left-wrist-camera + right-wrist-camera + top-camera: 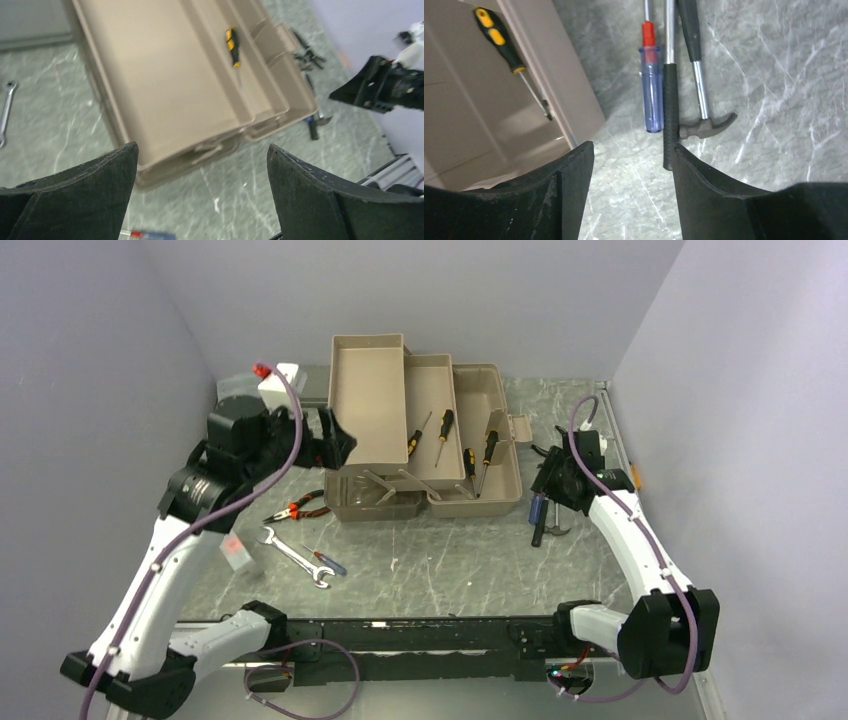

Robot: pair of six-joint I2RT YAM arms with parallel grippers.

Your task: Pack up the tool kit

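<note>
The taupe toolbox [480,495] stands open at the back of the table, its fold-out trays [368,400] spread to the left. Yellow-and-black screwdrivers [443,425] lie in a tray and in the box. My left gripper [335,445] hovers at the left edge of the trays, open and empty [201,150]. To the right of the box my right gripper [548,480] hangs open [631,147] over bare table. Just beyond it lie a blue screwdriver [651,95], a claw hammer [706,125] and a black-handled tool [669,115], whose end is beside the right finger.
Red-handled pliers [295,508], a wrench [290,555] and a small blue-and-red screwdriver [325,560] lie left of the box. A small clear box [240,555] sits near the left arm. Walls close in on both sides.
</note>
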